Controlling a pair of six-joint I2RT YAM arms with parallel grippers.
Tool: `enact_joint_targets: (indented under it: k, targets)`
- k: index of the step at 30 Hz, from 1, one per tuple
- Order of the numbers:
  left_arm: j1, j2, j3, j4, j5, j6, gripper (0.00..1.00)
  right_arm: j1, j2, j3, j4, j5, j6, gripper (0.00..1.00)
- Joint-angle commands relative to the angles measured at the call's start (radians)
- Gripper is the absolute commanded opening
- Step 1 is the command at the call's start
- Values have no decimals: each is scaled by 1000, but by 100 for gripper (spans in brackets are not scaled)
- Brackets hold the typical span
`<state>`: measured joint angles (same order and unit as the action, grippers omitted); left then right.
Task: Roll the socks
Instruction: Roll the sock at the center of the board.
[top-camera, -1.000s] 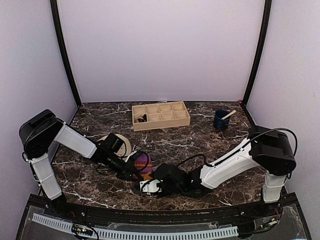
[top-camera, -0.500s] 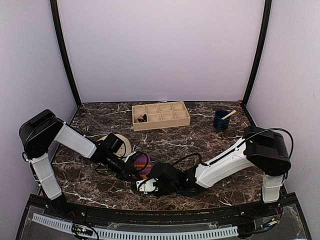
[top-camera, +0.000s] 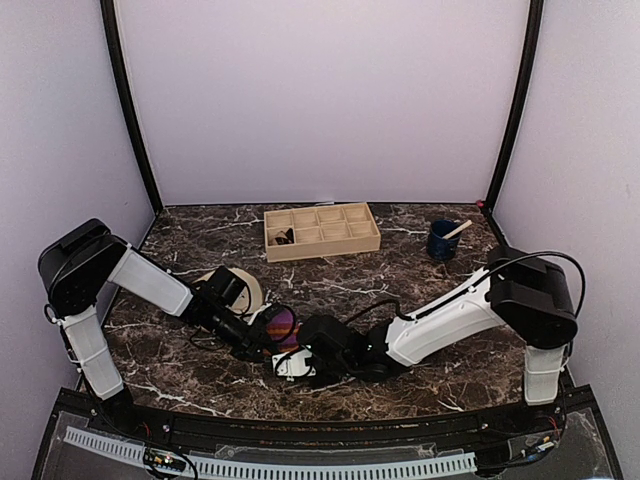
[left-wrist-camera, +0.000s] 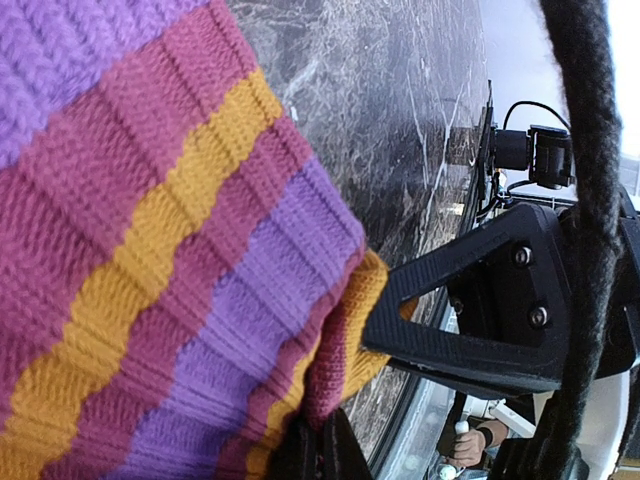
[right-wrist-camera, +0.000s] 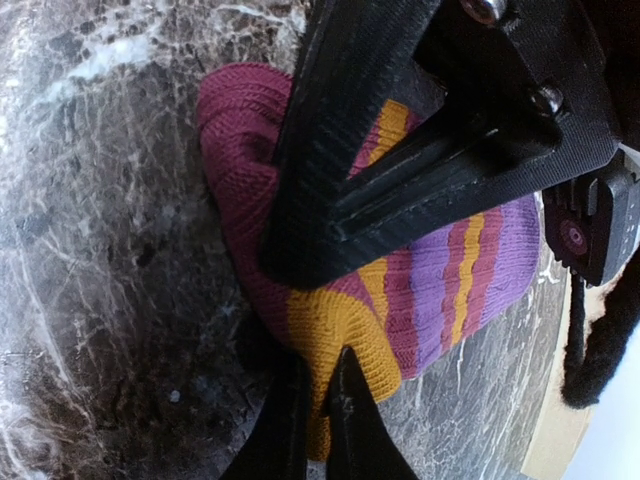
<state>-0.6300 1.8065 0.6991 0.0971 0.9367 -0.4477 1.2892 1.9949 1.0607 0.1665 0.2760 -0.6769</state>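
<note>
Dark marbled counter (top-camera: 380, 270), near centre. My left pincer (left-wrist-camera: 318, 445) is clamped on the striped sock (right-wrist-camera: 440, 280); right pincer (right-wrist-camera: 315, 400) pinches its orange edge, evidently anchoring it for rolling.

Left wrist: sock (left-wrist-camera: 150, 230) overruns top and left edges; left gripper (left-wrist-camera: 320, 455) tips cropped at the bottom. Right wrist: left gripper masks sock's middle. Top: left arm (top-camera: 150, 280) and right arm (top-camera: 450, 320) cover sock bar a purple patch. Plate (top-camera: 255, 292) left of sock is half behind left arm. Dark item (top-camera: 285, 237) in tray (top-camera: 325, 250) behind sock: too small to ID.
</note>
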Motion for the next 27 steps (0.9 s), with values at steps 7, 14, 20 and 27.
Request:
enact_joint_targets:
  k: [7, 14, 20, 27]
  targets:
    - [9, -53, -28, -67, -56, -6, 2, -56, 69, 52, -261, -114, 94, 0]
    - [35, -147, -36, -65, -144, -37, 24, -78, 63, 123, -370, -209, 188, 0]
    - [36, -257, -41, -65, -221, -62, 30, -88, 42, 147, -436, -284, 292, 0]
    - [36, -354, -96, -21, -268, -73, 32, -101, 3, 158, -517, -425, 436, 0]
